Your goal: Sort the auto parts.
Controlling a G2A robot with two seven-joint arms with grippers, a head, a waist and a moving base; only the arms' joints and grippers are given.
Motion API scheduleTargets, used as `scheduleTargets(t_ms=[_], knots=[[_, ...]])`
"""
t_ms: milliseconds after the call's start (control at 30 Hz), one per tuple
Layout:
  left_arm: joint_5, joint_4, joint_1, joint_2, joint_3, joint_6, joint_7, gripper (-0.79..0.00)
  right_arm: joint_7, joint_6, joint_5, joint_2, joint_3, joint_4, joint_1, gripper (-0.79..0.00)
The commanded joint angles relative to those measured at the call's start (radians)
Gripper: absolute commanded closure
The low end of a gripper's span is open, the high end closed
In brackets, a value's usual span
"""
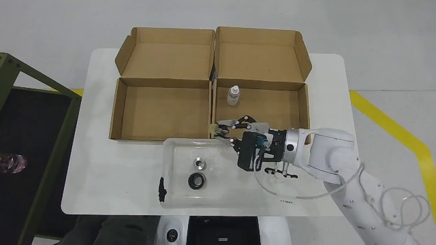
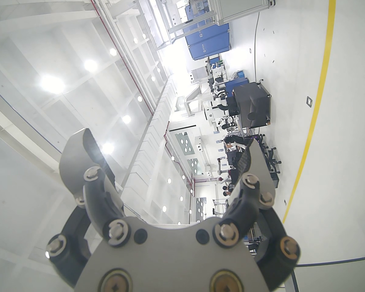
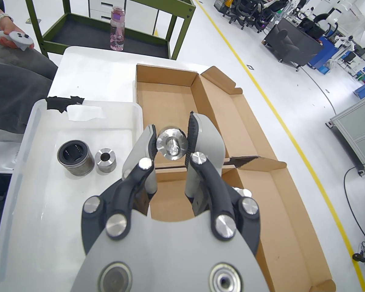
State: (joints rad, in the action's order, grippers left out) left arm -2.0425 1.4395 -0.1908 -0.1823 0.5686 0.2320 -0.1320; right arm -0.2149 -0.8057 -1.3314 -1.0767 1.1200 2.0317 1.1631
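A white table [image 1: 102,143] carries two open brown cardboard boxes side by side along its far edge, lids folded back, and a clear plastic tray [image 1: 225,189] against its near edge. The right gripper [image 1: 223,130] comes in from the table's right edge and hangs high above the spot where the boxes' near walls meet the tray's far rim, close to the wall that divides the two boxes. Its two fingers are clamped on a round silver metal part [image 3: 172,146], a disc with a short stub at its centre, gripped by the rim and lifted off every surface. In the tray, toward its left end, stand a dark cylindrical bearing [image 3: 75,158] and a small silver bushing [image 3: 106,160] with a hole in its top. The two are just beside each other, with the bushing nearer the boxes and the bearing nearer the table's near edge. A strip of black tape [image 1: 162,192] sits on the tray's rim at its near left corner. The left cardboard box [image 1: 160,112] shows a bare floor. The right cardboard box [image 1: 272,109] holds a small white bottle-shaped piece [image 1: 233,95], upright near its far left corner, beside the dividing wall. The left gripper [image 2: 168,147] is raised away from the table and points out toward the hall and its ceiling lights, its fingers spread wide with nothing between them.
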Motion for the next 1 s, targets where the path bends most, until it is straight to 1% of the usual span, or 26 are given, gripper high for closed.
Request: scheduleTargets(t_ms=[0, 267, 967], knots=[[0.0, 0.0, 0.0, 0.0, 0.0, 0.0, 0.0, -0.785, -0.009, 0.003, 0.0, -0.001, -0.007, -0.02, -0.009, 0.0], [0.0, 0.0, 0.0, 0.0, 0.0, 0.0, 0.0, -0.785, -0.053, 0.034, 0.004, -0.007, -0.032, -0.097, -0.044, 0.0], [0.0, 0.0, 0.0, 0.0, 0.0, 0.0, 0.0, -0.785, -0.185, 0.019, 0.004, -0.017, -0.053, -0.358, -0.197, 0.0]])
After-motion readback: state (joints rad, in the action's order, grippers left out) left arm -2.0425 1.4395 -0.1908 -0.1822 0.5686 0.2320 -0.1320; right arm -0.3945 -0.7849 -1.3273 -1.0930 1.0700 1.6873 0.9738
